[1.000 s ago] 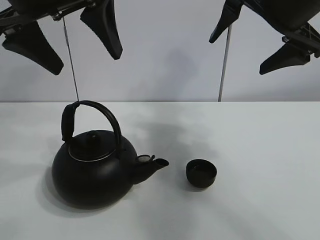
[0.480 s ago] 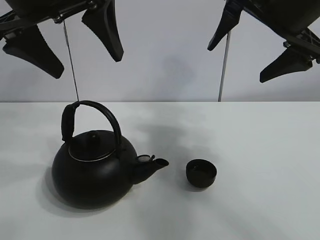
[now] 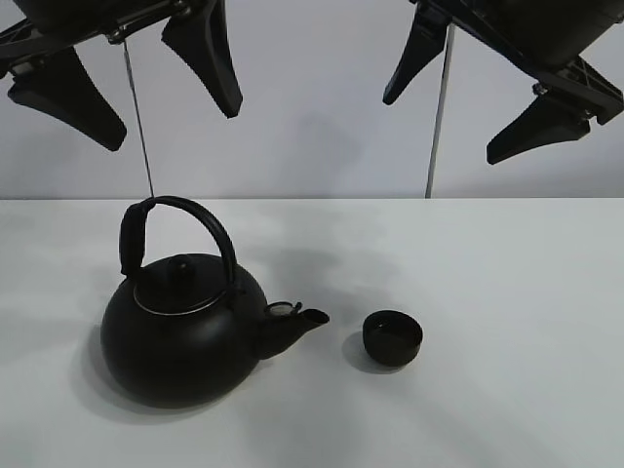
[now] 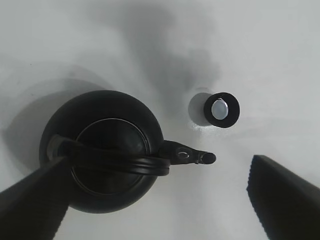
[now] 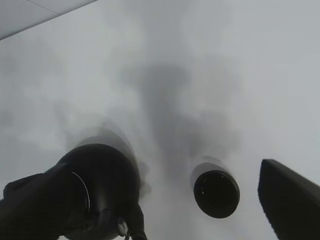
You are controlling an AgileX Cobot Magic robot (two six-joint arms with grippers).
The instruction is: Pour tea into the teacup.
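The small black teacup (image 3: 393, 337) stands on the white table, just right of the spout of the big black kettle (image 3: 183, 330), which stands upright with its arched handle up. No tea stream shows. My left gripper (image 3: 136, 73) hangs open and empty high above the kettle. My right gripper (image 3: 478, 93) hangs open and empty high above the teacup's side. The left wrist view looks straight down on the kettle (image 4: 102, 150) and the teacup (image 4: 221, 109) between its fingers (image 4: 285, 200). The right wrist view shows the kettle (image 5: 100, 190) and the teacup (image 5: 216, 193).
The white table (image 3: 526, 292) runs to a grey back wall. Two thin vertical seams show in the back wall.
My right gripper has shifted a little to the left and slightly down. The left gripper has barely moved. Kettle and teacup have not moved.
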